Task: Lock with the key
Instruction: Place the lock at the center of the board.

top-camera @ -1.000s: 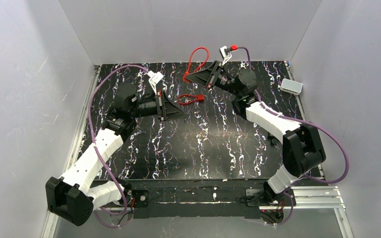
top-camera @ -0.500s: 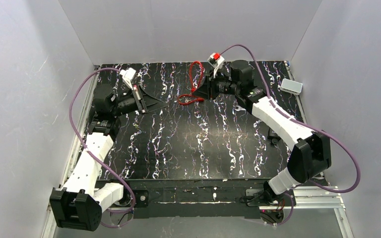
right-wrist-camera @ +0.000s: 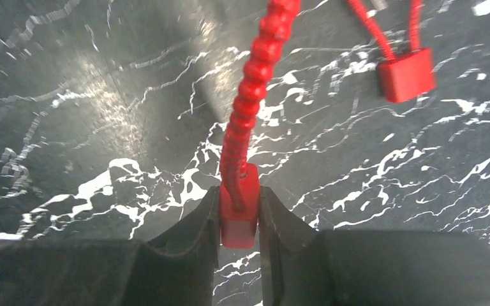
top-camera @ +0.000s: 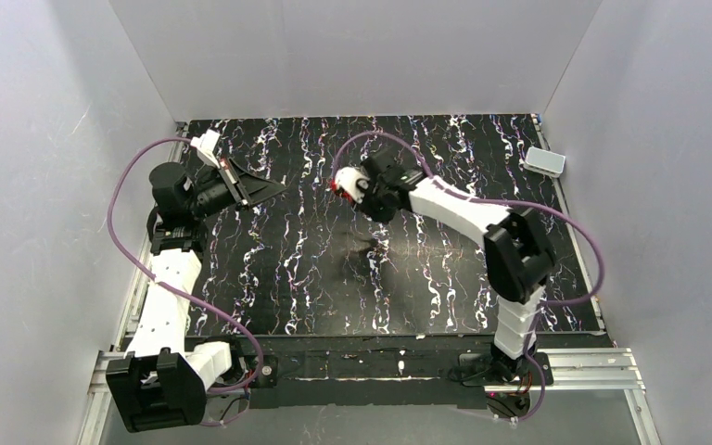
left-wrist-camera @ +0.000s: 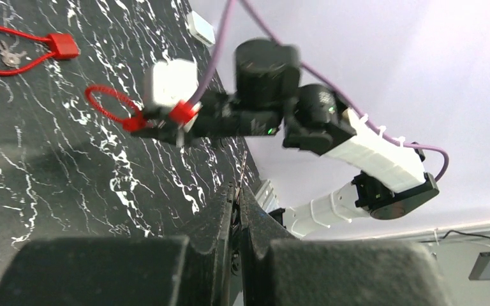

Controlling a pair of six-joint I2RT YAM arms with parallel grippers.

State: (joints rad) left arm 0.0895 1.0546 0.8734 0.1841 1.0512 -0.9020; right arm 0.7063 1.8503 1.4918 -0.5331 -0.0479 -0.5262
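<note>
I am pinching a small red lock [right-wrist-camera: 239,223] in my right claw [right-wrist-camera: 239,204], the two fingers pressing on its opposite sides. The claw is hanging over the far half of the table [top-camera: 380,278], about midway between its left and right edges. The lock's red beaded cable [right-wrist-camera: 250,95] is coming out of its top and running away from the claw. A second lock [right-wrist-camera: 408,73], also red, is lying on the table near it, with its own thin cable looping off. In the left wrist view a key [left-wrist-camera: 9,58] is lying inside that loop. My left claw [left-wrist-camera: 236,197] is hanging pressed together above the table's far left part, well apart from both locks and pointing towards the right claw. A thin sliver is showing at its tips, and I cannot tell what it is
</note>
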